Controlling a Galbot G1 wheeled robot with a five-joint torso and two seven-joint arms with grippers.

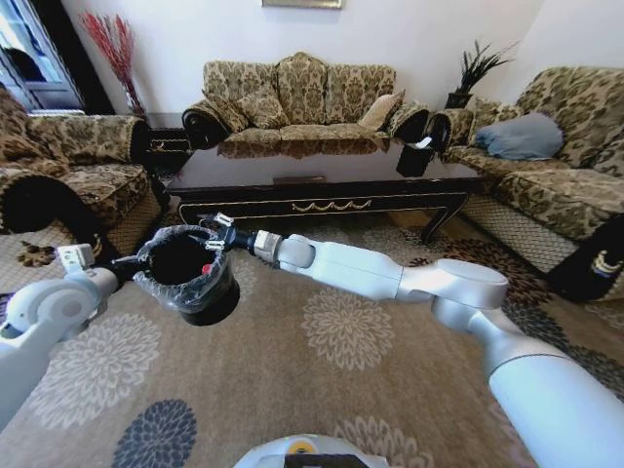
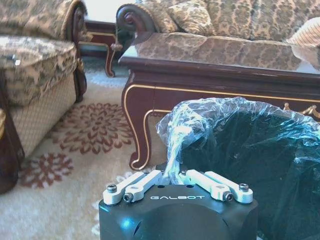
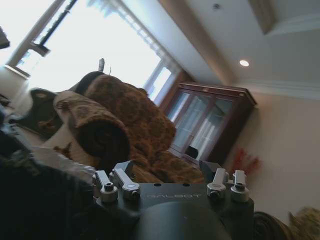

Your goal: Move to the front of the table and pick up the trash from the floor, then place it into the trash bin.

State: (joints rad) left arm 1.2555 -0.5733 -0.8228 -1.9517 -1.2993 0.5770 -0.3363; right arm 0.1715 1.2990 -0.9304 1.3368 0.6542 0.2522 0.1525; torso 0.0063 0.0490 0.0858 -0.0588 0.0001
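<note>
Got the right hand (image 1: 216, 234) reaching across to the far rim of the trash bin (image 1: 200, 297), fingers spread apart with nothing pinched between them. Same story from its own wrist camera: right hand (image 3: 165, 170) wide open, just sofa and window beyond.

Over on the near-left, found the left hand (image 1: 122, 261) clamped together on the crinkly liner (image 2: 210, 115) at the bin's near-left edge. Really obvious up close, with the left hand (image 2: 176, 172) squeezing a twist of that clear plastic. Steadying the bin, presumably.

Looks like the drop-off step, right at the release or just past it. Spotted 1 small red speck (image 1: 206, 268) down inside the black interior, below the open fingers. Could be the bottle's cap, but can't say for sure, and can't make out anything else in there.

Placing the bin itself: on the left, just in front of the bench (image 1: 322, 200) and near its left end, mouth facing up. Can't tell whether sitting flat on the floor (image 1: 341, 390) or lifted a bit by that liner grip.

Next move, as a guess: lift the right hand straight up clear of the rim without snagging the liner, then scan the carpet for any remaining litter. Careful with the left grip too, thin plastic tears easily.
</note>
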